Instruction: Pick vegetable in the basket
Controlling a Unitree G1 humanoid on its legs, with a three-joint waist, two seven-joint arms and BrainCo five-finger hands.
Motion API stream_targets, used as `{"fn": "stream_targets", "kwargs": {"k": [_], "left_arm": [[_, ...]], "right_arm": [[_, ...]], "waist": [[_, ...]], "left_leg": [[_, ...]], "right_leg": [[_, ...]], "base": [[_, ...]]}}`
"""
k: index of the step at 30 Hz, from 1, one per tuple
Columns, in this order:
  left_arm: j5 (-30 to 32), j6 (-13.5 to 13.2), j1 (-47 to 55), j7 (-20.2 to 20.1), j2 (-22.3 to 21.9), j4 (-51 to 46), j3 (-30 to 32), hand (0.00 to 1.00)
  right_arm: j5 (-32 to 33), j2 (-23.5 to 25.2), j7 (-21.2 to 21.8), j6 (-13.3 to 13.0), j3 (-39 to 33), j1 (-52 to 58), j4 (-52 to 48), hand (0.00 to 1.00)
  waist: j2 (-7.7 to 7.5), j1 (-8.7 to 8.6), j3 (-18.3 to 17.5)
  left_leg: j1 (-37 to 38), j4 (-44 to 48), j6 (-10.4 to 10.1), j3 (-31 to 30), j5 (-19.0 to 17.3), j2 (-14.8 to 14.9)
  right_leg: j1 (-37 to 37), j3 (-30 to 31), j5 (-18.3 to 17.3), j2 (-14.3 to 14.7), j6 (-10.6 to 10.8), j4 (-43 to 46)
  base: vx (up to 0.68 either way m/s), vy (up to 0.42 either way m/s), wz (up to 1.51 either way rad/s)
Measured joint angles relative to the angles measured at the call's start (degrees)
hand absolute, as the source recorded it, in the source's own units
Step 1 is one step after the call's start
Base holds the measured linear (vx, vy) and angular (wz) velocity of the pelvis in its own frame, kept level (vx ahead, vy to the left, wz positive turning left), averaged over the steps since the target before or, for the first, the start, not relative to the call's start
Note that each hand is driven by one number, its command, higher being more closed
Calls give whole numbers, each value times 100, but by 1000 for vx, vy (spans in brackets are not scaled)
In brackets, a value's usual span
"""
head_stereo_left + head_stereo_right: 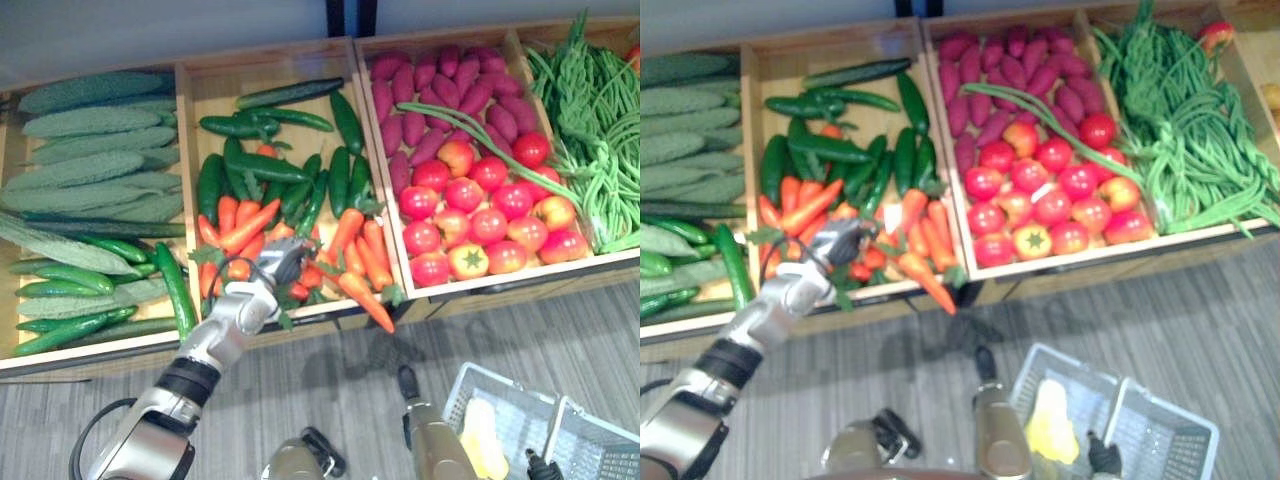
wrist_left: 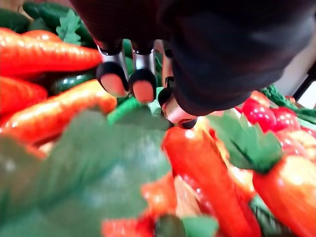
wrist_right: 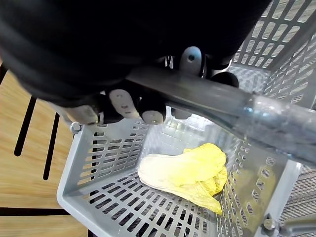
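Orange carrots (image 1: 352, 250) with green tops lie at the front of a wooden crate, dark green cucumbers (image 1: 250, 165) behind them. My left hand (image 1: 282, 258) is down among the carrots near the crate's front edge. Its fingertips (image 2: 143, 89) and thumb are relaxed just above a carrot (image 2: 207, 168), holding nothing. Low on the right hangs a grey plastic basket (image 1: 470, 385), and my right hand (image 3: 128, 103) is curled round its handle (image 3: 222, 106). A pale yellow leafy vegetable (image 3: 187, 170) lies in the basket.
The neighbouring crates hold ridged pale green gourds (image 1: 90, 150) on the left, purple sweet potatoes (image 1: 440, 90) and red tomatoes (image 1: 480, 210) to the right, and long green beans (image 1: 600, 130) at the far right. Grey plank floor (image 1: 520, 320) runs before the crates.
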Motion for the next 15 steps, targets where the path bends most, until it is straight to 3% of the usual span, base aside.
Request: {"fn": "stream_targets", "kwargs": {"k": [14, 15], "left_arm": [[10, -32, 140, -31, -11, -359, -22, 0], [10, -32, 140, -31, -11, -359, -22, 100]], "right_arm": [[2, 5, -3, 10, -3, 66, 0, 100], [2, 5, -3, 10, -3, 66, 0, 100]], "waist": [[10, 1, -159], [10, 1, -159]], "left_leg": [[-127, -12, 60, -120, 74, -26], [-127, -13, 60, -121, 76, -26]], "right_leg": [[-8, -92, 83, -49, -7, -99], [-8, -94, 83, -50, -7, -99]], "base": [[-5, -5, 3], [0, 0, 0]]}}
